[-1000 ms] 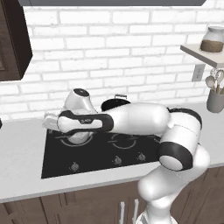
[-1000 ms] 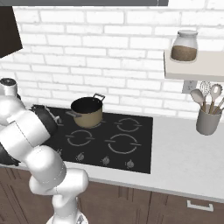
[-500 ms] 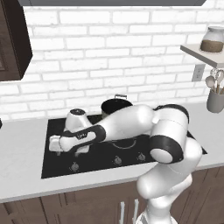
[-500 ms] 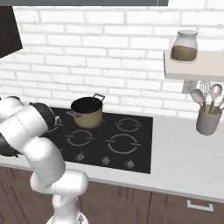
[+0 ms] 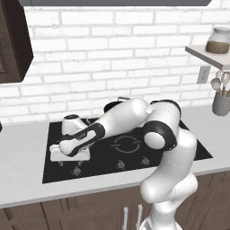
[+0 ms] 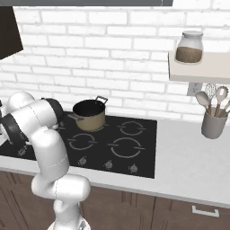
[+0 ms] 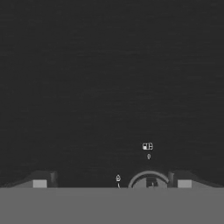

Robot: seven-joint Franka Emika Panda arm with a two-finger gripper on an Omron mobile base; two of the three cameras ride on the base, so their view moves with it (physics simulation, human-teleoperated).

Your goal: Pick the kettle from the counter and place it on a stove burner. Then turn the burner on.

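Black glass cooktop (image 5: 191, 150) carries the large grey ring-marked stove burner (image 6: 127, 147), bare at its centre front. The small silvery-white kettle's place cannot be told; the white arm covers the cooktop's left part. At the cooktop's front-left edge the two-finger gripper (image 5: 70, 161) hangs with fingers apart above a small round dark control knob (image 7: 151, 180). The knob should be rigid and smooth; grip across its rim.

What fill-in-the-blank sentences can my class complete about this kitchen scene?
1. The tan pot stands on the black ___.
2. The glass jar sits on a wall ___.
3. The grey holder of spoons stands on the ___.
4. The gripper hangs over a control knob, its jaws ___.
Missing words: cooktop; shelf; counter; open.
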